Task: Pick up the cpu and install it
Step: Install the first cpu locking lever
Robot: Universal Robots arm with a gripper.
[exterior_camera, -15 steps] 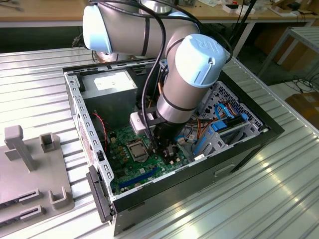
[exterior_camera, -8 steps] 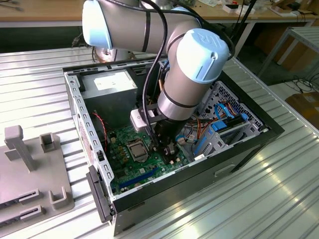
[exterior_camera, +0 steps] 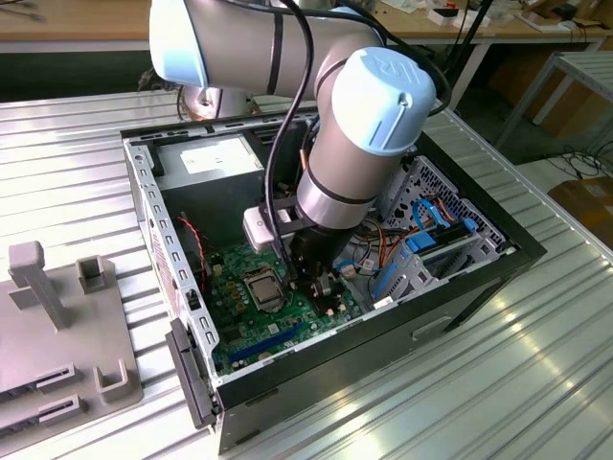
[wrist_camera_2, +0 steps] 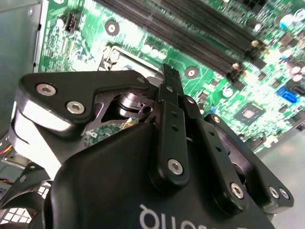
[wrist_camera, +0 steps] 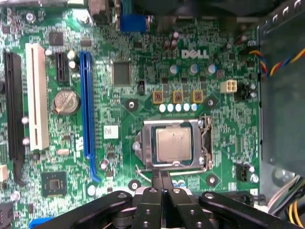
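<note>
The ribbed, silvery metal counter [exterior_camera: 536,364] carries an open black computer case [exterior_camera: 479,278], a steel-walled box with a perforated drive cage on the exterior view's right of the green board. A grey metal power supply [exterior_camera: 206,163] with a white label sits at the far end of the case from the board. Beside the case, on the exterior view's left, stands a grey plastic fixture [exterior_camera: 57,335] with blocky posts and slots.

The robot arm [exterior_camera: 354,144], grey tube with pale blue caps and a black cable looped along it, reaches down into the case over the green board [wrist_camera: 143,57], a glossy circuit board dotted with solder points, a round coin cell, and black, white and blue slots.

The claw [wrist_camera: 161,175] is matt black with bolted link bars; its two slim fingers [wrist_camera: 157,179] are pressed together with nothing between them, their tips just beside the socket's edge on the board.

The cpu [wrist_camera: 174,144], a small square plate with a dull silver-grey face, lies flat inside the socket, framed by the shiny metal socket bracket [wrist_camera: 206,143], near the middle of the board. In the exterior view the cpu [exterior_camera: 265,285] lies just beside the claw [exterior_camera: 319,287].

White letters are printed on the board above the socket.
</note>
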